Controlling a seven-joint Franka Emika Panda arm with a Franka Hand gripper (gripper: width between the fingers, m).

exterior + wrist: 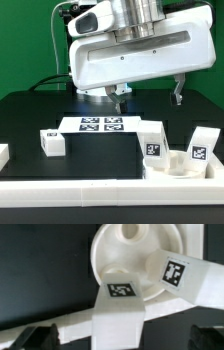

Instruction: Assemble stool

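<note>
Running along the front of the black bench point(30, 110) is a long white rail point(90, 192). Just behind it, on the exterior view's right, sits the round white seat point(170, 168) of the stool. The first leg point(152, 140) and the second leg point(200, 146) stand up at the seat and touch it. Each shows a black-and-white tag. A loose leg point(52, 143) lies by itself on the exterior view's left, well apart from the seat. Farther back, the marker board point(100, 124) lies flat on the bench. In front of it and higher up hangs the gripper point(149, 99). Its two fingers are wide apart and hold nothing.
</note>
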